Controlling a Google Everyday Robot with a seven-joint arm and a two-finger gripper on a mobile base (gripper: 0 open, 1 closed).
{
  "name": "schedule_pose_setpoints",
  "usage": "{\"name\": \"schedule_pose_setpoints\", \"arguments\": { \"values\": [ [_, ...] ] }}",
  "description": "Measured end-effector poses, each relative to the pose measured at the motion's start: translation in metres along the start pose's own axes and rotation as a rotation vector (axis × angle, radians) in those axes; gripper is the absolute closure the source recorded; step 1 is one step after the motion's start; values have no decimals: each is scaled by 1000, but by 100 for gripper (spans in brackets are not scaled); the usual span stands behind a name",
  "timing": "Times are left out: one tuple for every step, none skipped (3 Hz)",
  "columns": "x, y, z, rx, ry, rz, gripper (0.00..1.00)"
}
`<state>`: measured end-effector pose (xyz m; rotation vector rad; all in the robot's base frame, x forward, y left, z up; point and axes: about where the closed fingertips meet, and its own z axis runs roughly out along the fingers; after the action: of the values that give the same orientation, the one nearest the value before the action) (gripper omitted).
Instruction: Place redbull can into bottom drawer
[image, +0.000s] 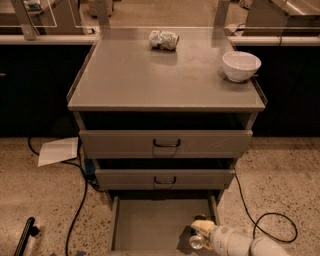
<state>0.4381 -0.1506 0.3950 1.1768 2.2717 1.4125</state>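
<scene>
The bottom drawer (150, 225) is pulled out below two grey drawers with black handles, and its flat grey floor shows. My gripper (201, 232) reaches in from the lower right on a white arm, over the drawer's right front part. It holds the redbull can (196, 241), of which the shiny round end shows below the gripper. The can is just above or at the drawer floor; I cannot tell whether it touches.
A crumpled foil packet (163, 39) and a white bowl (241, 65) sit on the cabinet top (150, 80). A white paper (57, 151) and black cables (75, 215) lie on the speckled floor to the left. Another cable (265, 220) loops at the right.
</scene>
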Motion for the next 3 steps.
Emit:
{"name": "schedule_pose_setpoints", "arguments": {
  "values": [
    [-31,-49,32,27,7,153,100],
    [-56,-82,61,84,19,262,100],
    [-76,-102,94,159,51,335,100]
  ]
}}
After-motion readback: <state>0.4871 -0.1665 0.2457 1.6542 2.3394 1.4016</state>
